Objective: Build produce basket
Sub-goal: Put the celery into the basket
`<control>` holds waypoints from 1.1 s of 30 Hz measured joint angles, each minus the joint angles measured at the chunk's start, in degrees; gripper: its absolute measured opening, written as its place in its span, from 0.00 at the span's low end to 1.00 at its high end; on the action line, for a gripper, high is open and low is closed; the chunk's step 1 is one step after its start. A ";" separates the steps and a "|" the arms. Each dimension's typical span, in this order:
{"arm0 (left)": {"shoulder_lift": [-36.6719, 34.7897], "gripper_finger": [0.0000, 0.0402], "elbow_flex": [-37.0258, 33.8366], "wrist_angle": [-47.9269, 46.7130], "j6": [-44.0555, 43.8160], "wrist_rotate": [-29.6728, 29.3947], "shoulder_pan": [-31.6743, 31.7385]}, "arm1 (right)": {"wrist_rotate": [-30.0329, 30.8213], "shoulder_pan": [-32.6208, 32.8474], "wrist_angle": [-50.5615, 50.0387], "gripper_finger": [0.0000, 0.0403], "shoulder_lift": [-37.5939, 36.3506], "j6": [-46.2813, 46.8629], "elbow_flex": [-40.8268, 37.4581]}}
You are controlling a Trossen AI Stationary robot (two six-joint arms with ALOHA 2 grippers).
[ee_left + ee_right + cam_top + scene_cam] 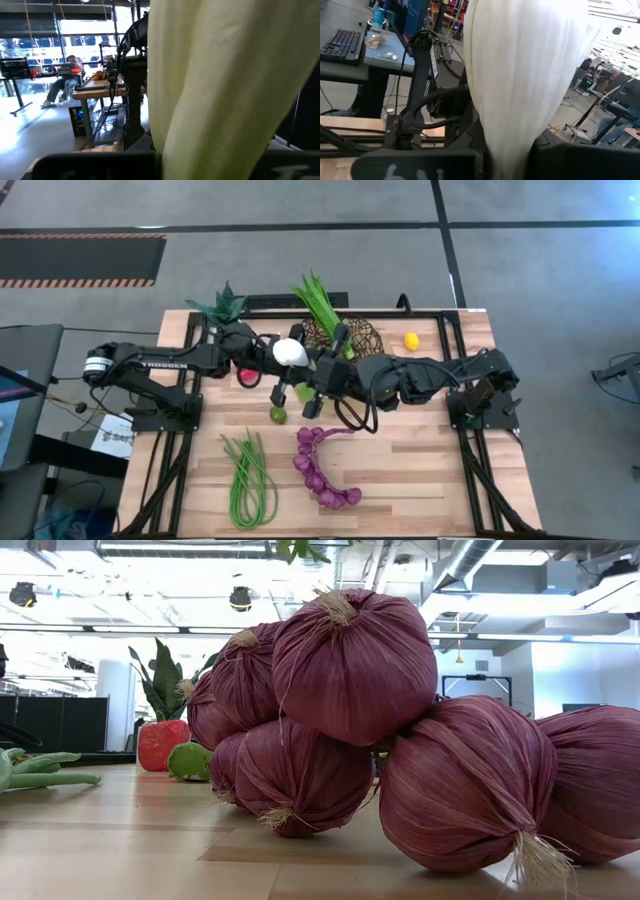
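A white-green leek (290,352) is held above the table by both grippers, beside the dark wire basket (352,332). My left gripper (270,350) reaches it from the left and my right gripper (308,368) from the right. Green leafy stalks (318,300) lie across the basket's far rim. The red pepper (248,375) and the lime (277,414) lie under the arms. The long green beans (248,475) and the purple onion string (322,470) lie near the front. The lemon (411,340) lies right of the basket. My left gripper is shut on the leek's pale yellow-green shaft (210,150), pinched between its two fingers. The fingers come level from the table's left. The leek is lifted clear of the table. My right gripper is shut on the leek just below its white bulb (512,145), where it narrows, pinched between its two fingers. The fingers come from the table's right. The bulb stands out beyond the fingers.
A small potted spiky plant (225,305) stands at the far left behind my left arm. The onion string (350,690) fills the low view, with the pepper (162,745), lime (190,762) and beans (40,772) behind it. Bare wood lies at the front right (430,470).
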 joint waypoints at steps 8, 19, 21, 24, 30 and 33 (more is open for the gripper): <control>-0.04 0.04 0.00 -0.68 0.22 -0.73 0.00 | 0.19 0.46 0.45 0.39 -0.02 0.00 0.00; 0.01 0.03 -0.09 -4.08 -0.86 -2.30 0.48 | 16.03 3.49 0.59 0.74 0.10 -9.28 6.89; -0.24 0.03 -0.09 -7.35 -0.90 -2.22 1.04 | 21.82 5.26 0.69 0.74 0.12 -12.75 9.75; -0.70 0.03 -0.09 -13.66 -0.91 -2.00 2.10 | 33.61 8.37 0.96 0.74 -0.13 -18.15 14.63; -2.77 0.03 0.00 -32.41 0.27 -8.26 3.97 | 48.58 14.07 3.93 0.63 -2.53 -22.68 17.36; -2.96 0.03 2.73 -44.24 0.65 -11.64 4.02 | 48.55 15.98 5.25 0.46 -4.56 -19.62 17.52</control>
